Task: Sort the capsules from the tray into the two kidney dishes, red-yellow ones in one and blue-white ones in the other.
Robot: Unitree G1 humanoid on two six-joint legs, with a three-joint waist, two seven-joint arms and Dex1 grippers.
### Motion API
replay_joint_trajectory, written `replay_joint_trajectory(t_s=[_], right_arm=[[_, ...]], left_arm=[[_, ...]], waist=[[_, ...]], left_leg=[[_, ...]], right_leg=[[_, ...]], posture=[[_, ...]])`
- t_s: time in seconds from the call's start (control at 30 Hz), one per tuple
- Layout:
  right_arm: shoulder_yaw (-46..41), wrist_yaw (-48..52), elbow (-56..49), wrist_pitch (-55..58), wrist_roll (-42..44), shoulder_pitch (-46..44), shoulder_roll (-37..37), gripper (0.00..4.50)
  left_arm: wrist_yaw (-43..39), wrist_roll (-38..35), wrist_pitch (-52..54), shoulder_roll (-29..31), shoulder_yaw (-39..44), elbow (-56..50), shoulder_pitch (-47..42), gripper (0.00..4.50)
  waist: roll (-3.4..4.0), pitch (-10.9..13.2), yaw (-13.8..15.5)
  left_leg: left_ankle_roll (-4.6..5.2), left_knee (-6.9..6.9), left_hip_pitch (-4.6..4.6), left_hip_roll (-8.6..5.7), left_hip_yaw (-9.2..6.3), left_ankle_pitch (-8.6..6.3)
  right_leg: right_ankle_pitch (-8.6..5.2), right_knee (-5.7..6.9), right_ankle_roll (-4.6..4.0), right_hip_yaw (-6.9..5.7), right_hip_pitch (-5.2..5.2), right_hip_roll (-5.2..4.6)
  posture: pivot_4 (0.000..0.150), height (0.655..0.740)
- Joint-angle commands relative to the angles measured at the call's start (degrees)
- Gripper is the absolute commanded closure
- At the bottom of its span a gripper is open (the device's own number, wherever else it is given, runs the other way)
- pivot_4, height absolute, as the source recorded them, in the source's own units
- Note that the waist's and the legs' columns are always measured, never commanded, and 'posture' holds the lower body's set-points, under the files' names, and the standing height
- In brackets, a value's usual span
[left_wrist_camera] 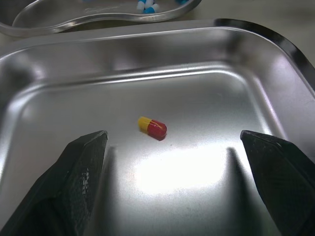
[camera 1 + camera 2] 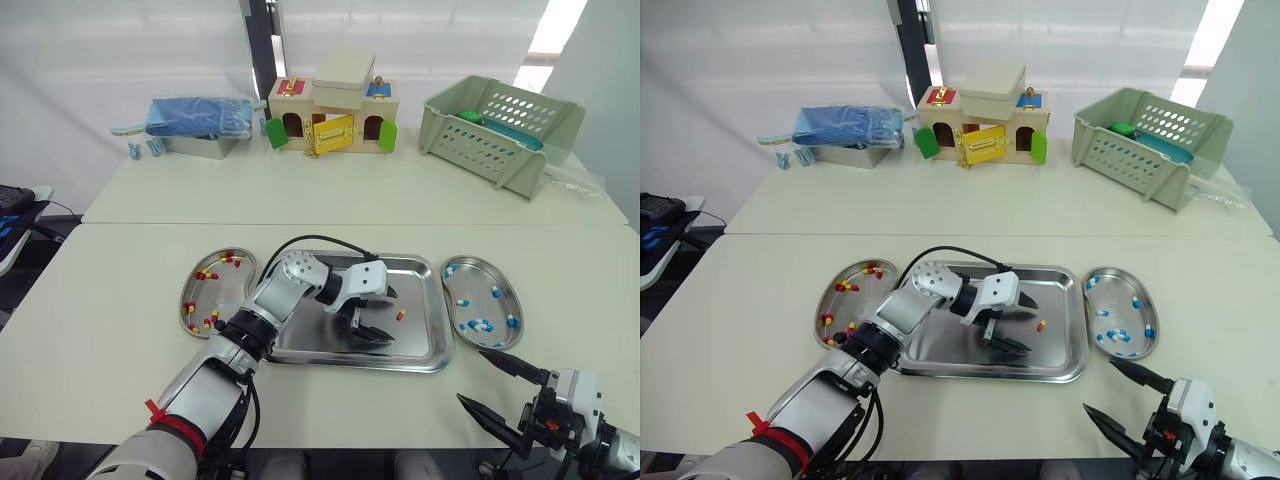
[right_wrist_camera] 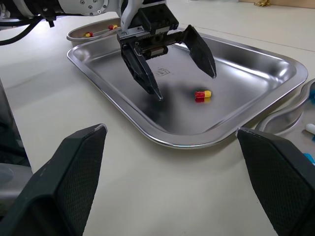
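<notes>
Left gripper (image 3: 187, 87) open, low over tray (image 2: 420, 357). Lone red-yellow capsule (image 1: 152, 128) on tray floor, between its fingertips, untouched. Right gripper (image 2: 472, 375) open above table (image 2: 100, 340). Red-yellow capsules in left dish (image 2: 188, 292), blue-white in right dish (image 2: 512, 300).

- You have no legible text, number or brand to read here;
- a small stamped mark (image 3: 165, 72) sits on the floor of the tray (image 3: 256, 73), near its middle; too small to make out.
</notes>
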Motion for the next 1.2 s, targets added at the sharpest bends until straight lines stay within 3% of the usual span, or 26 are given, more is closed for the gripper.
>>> replay_joint_trajectory(t_s=[0.03, 0.57, 0.67, 0.8, 1.1, 1.2], right_arm=[[-0.1, -0.6, -2.2, -1.6, 0.5, 1.2, 0.2, 0.05], [1.2, -2.7, -2.1, -3.6, 0.1, 2.1, 0.5, 0.05], [1.3, -2.8, -1.8, -4.0, 0.0, 2.3, 0.5, 0.00], [1.4, -2.8, -1.6, -4.5, 0.0, 2.4, 0.6, 0.00], [1.6, -3.3, -1.4, -4.8, -0.1, 2.2, 0.6, 0.00], [1.7, -3.5, -1.2, -5.1, -0.2, 2.1, 0.6, 0.00]], left_arm=[[-0.4, 0.7, -1.6, -1.4, 0.0, 1.4, -1.7, 0.00], [0.1, 3.1, 1.7, -4.3, 0.0, 4.6, -3.2, 0.00], [0.2, 3.1, 1.3, -4.5, 0.1, 4.5, -2.8, 0.55], [0.3, 3.4, 1.3, -4.5, -0.1, 4.2, -2.3, 1.79], [1.2, 4.4, 0.6, -5.1, 0.0, 5.3, -2.5, 1.79], [1.7, 4.9, 0.2, -5.2, -0.2, 5.7, -2.5, 2.30]], waist=[[0.00, 0.0, 0.0], [0.00, 0.0, 0.0], [0.00, 0.0, 0.0], [0.00, 0.0, 0.0], [0.00, 0.0, 0.0], [0.00, 0.0, 0.0]], left_leg=[[0.00, 0.00, 0.00, 0.00, 0.00, 0.00], [0.00, 0.00, 0.01, 0.00, 0.00, 0.00], [0.00, 0.00, 0.02, 0.00, 0.00, 0.00], [0.00, 0.00, 0.02, 0.00, 0.00, 0.00], [0.00, 0.01, 0.02, 0.00, 0.00, 0.00], [0.00, 0.01, 0.02, 0.00, 0.00, 0.00]], right_leg=[[0.00, 0.00, 0.00, 0.00, 0.00, 0.00], [0.00, 0.01, 0.00, 0.00, 0.01, 0.00], [0.00, 0.01, 0.00, 0.00, 0.01, 0.00], [0.00, 0.01, 0.00, 0.00, 0.01, 0.00], [0.00, 0.01, 0.00, 0.00, 0.02, 0.00], [0.00, 0.01, 0.00, 0.00, 0.02, 0.00]], posture=[[0.150, 0.7400], [0.150, 0.7400], [0.150, 0.7400], [0.150, 0.7400], [0.150, 0.7400], [0.150, 0.7400]])
